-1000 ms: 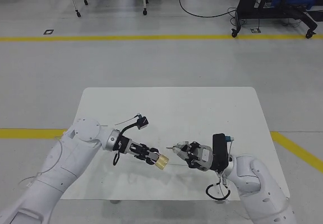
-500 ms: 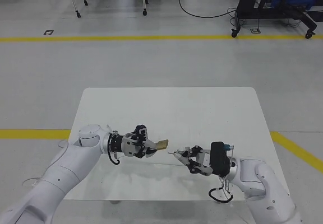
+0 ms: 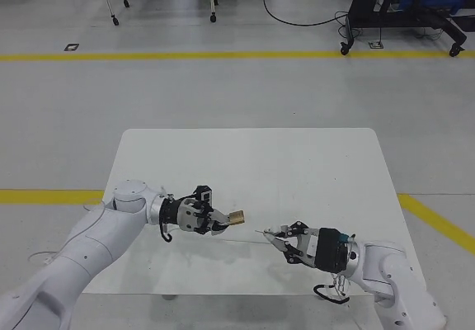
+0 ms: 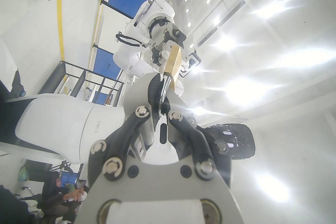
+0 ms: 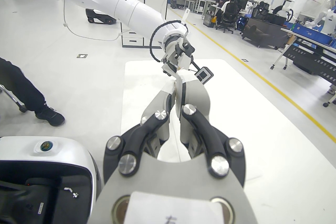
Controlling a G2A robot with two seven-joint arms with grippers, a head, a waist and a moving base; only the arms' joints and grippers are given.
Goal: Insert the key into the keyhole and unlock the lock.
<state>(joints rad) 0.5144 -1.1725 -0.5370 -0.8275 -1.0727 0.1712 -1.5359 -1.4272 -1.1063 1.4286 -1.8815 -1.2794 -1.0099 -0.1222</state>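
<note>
My left gripper [image 3: 222, 221] is shut on the shackle of a brass padlock [image 3: 236, 218], holding it in the air over the white table [image 3: 303, 165], body end towards the other arm. In the left wrist view the lock [image 4: 174, 62] sticks out past the fingertips [image 4: 155, 86]. My right gripper [image 3: 277, 238] is shut on a thin silver key [image 3: 261, 233] that points at the lock, with a small gap between them. In the right wrist view my right gripper [image 5: 175, 84] has its pads pressed together, hiding most of the key, and the left gripper [image 5: 175, 64] is just beyond.
The table's front edge lies close below both grippers in the top view. A small black block on a stalk [image 5: 203, 74] hangs off the left wrist. Yellow floor lines [image 3: 23, 196] run past the table on either side.
The left gripper lifted and turned the lock from low near the front to level, facing the key. The right gripper drew back towards the front right, keeping the key.
</note>
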